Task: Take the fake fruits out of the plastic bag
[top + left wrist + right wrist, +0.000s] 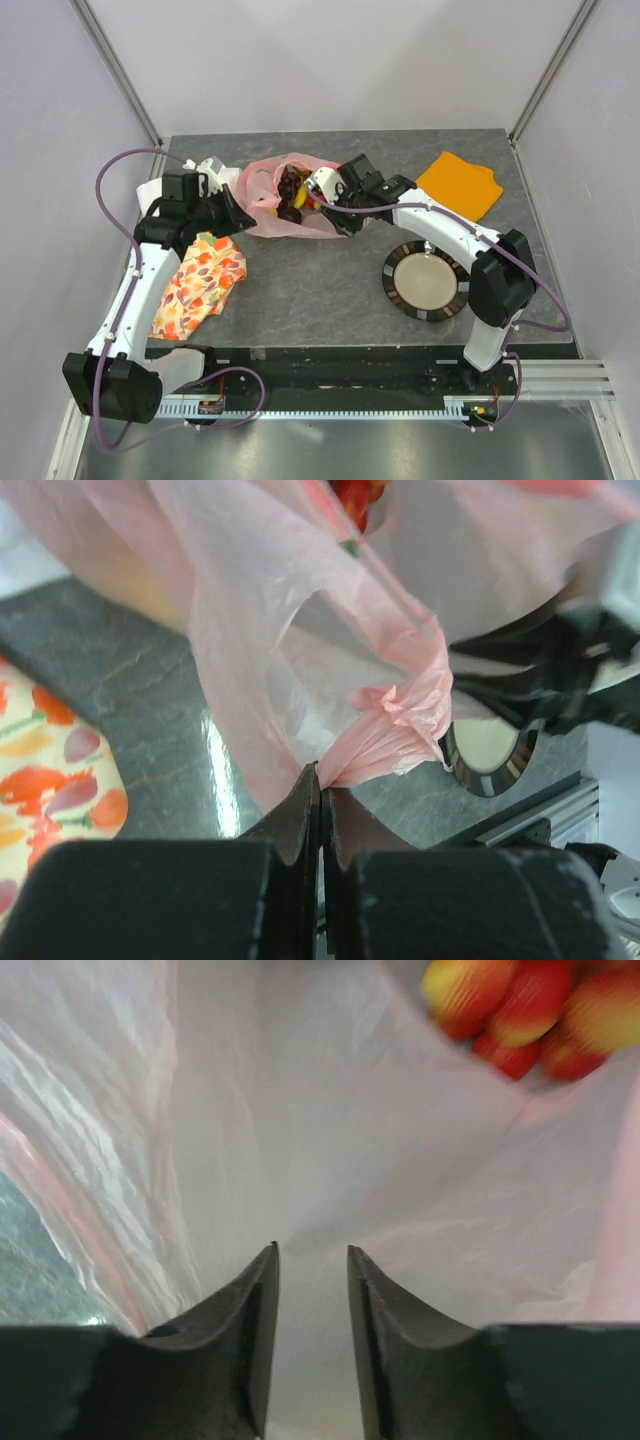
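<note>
Pink, crinkled film of the plastic bag (265,218) is clamped at its 9 o'clock edge by the left gripper (320,785), whose jaws are pressed together on a gathered twist of it. The bag is laid at the far middle of the table (330,290). Its long axis is judged to run from 9 to 3 o'clock, with the mouth turned toward 3 o'clock. The fake fruits (293,195) are heaped inside. From 3 o'clock the right gripper (312,1260) is set inside the mouth, jaws apart with nothing between them. In its wrist view a red-and-yellow berry cluster (515,1010) is seen at 1 o'clock, well apart from the fingertips and spread crosswise. This arm is judged the nearer for the pick.
</note>
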Action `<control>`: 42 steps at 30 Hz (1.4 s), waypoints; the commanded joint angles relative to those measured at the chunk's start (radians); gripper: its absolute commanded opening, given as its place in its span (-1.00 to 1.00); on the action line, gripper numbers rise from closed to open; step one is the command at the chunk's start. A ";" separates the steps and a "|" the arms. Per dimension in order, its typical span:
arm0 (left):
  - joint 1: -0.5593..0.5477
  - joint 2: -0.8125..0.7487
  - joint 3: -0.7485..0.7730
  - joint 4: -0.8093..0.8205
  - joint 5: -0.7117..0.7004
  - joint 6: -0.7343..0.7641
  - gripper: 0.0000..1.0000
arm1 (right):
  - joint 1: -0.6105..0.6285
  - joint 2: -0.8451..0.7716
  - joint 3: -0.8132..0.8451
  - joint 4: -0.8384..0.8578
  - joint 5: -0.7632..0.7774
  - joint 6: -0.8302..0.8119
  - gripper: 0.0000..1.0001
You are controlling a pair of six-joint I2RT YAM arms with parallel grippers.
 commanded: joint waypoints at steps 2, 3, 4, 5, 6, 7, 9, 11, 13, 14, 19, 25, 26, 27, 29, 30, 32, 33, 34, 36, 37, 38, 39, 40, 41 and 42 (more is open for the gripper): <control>0.030 -0.018 -0.019 -0.098 -0.059 -0.027 -0.97 | 0.003 0.030 0.189 0.050 -0.017 0.019 -0.07; 0.033 -0.018 -0.023 -0.112 -0.058 -0.027 -0.97 | 0.003 0.054 0.222 0.050 -0.017 0.028 -0.07; 0.034 -0.018 -0.033 -0.127 -0.058 -0.011 -0.97 | 0.003 0.074 0.251 0.050 -0.022 0.031 -0.05; 0.036 -0.021 -0.034 -0.132 -0.069 -0.001 -0.97 | 0.003 0.106 0.304 0.055 -0.026 0.030 -0.04; 0.041 -0.024 -0.033 -0.130 -0.081 0.003 -0.97 | 0.003 0.120 0.325 0.061 -0.026 0.025 -0.03; 0.048 -0.024 -0.027 -0.111 -0.096 0.014 -0.97 | 0.003 0.135 0.342 0.079 -0.013 0.020 -0.01; 0.053 -0.032 -0.031 -0.075 -0.084 0.023 -0.97 | 0.001 0.187 0.391 0.094 0.012 0.008 0.04; 0.056 -0.034 -0.043 -0.020 -0.018 0.026 -0.97 | 0.003 0.248 0.435 0.098 0.041 -0.006 0.06; 0.057 -0.031 -0.051 0.012 0.025 0.022 -0.97 | 0.003 0.281 0.458 0.105 0.053 -0.024 0.07; 0.057 -0.029 -0.050 0.035 0.026 0.022 -0.97 | 0.001 0.310 0.477 0.111 0.061 -0.027 0.08; 0.064 0.000 -0.017 0.057 0.016 0.066 -0.97 | 0.001 0.385 0.546 0.147 0.119 -0.021 0.21; 0.065 0.028 -0.022 0.018 -0.024 0.100 -0.97 | 0.013 0.400 0.581 0.191 0.101 -0.024 0.40; 0.065 0.031 -0.025 0.018 -0.024 0.103 -0.97 | 0.015 0.416 0.583 0.194 0.118 -0.030 0.42; 0.065 0.038 -0.025 0.021 -0.020 0.103 -0.97 | 0.015 0.426 0.581 0.205 0.141 -0.036 0.43; 0.065 0.045 -0.025 0.028 -0.007 0.101 -0.97 | 0.015 0.465 0.587 0.211 0.219 -0.061 0.43; 0.065 0.049 -0.027 0.032 0.011 0.101 -0.97 | 0.015 0.479 0.592 0.220 0.239 -0.067 0.43; 0.065 0.051 -0.025 0.038 0.023 0.105 -0.97 | 0.013 0.521 0.606 0.232 0.283 -0.088 0.43; 0.065 0.058 -0.020 0.038 0.029 0.111 -0.97 | 0.013 0.535 0.610 0.248 0.293 -0.093 0.43; 0.065 0.061 -0.020 0.037 0.031 0.114 -0.97 | 0.013 0.558 0.621 0.255 0.316 -0.099 0.43; 0.067 0.063 -0.011 0.038 0.030 0.124 -0.97 | 0.013 0.584 0.633 0.277 0.339 -0.118 0.43; 0.065 0.066 -0.008 0.038 0.030 0.128 -0.97 | 0.013 0.609 0.654 0.283 0.355 -0.122 0.41; 0.065 0.066 -0.005 0.038 0.028 0.129 -0.97 | 0.013 0.623 0.667 0.285 0.388 -0.127 0.40; 0.067 0.066 -0.001 0.037 0.025 0.132 -0.97 | 0.012 0.632 0.679 0.285 0.400 -0.138 0.40; 0.067 0.065 0.000 0.037 0.023 0.135 -0.97 | 0.013 0.643 0.690 0.283 0.409 -0.142 0.38; 0.067 0.062 0.000 0.038 0.022 0.135 -0.97 | 0.013 0.646 0.690 0.283 0.421 -0.148 0.37; 0.067 0.060 -0.004 0.038 0.017 0.137 -0.97 | 0.013 0.647 0.692 0.283 0.425 -0.156 0.34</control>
